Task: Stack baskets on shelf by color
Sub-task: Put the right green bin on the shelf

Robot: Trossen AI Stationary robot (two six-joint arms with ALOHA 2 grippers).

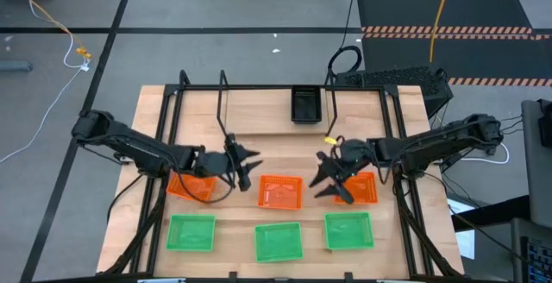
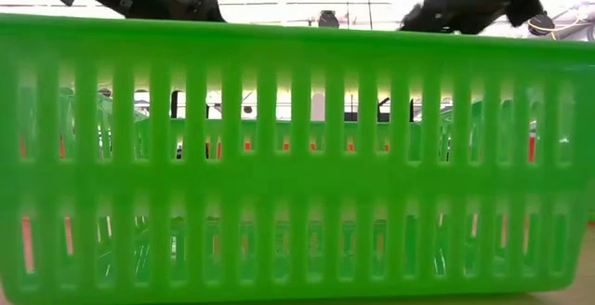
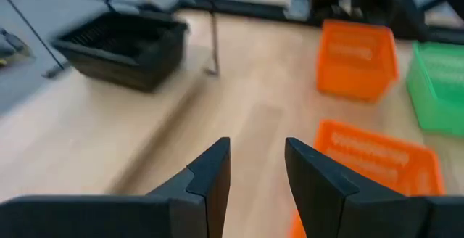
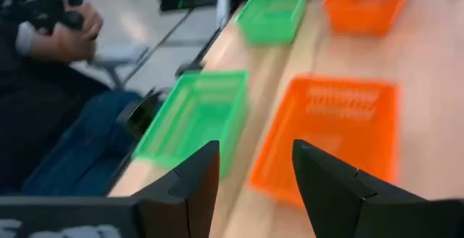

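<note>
Our left gripper [image 1: 250, 166] hangs with fingers parted and empty over bare wood, beside the left orange basket [image 1: 191, 185]. Our right gripper [image 1: 329, 179] is likewise spread and holding nothing, between the middle orange basket [image 1: 280, 191] and the right orange one [image 1: 362, 188]. Three green baskets [image 1: 278, 241] line the near edge of the pale wooden table [image 1: 267, 110]. A black basket [image 1: 305, 105] sits on the shelf [image 1: 259, 128] at the far side. Beyond lie grey floor, cables and hazard-striped mats [image 1: 448, 31]; a person's hand [image 4: 69, 38] shows beside the table.
</note>
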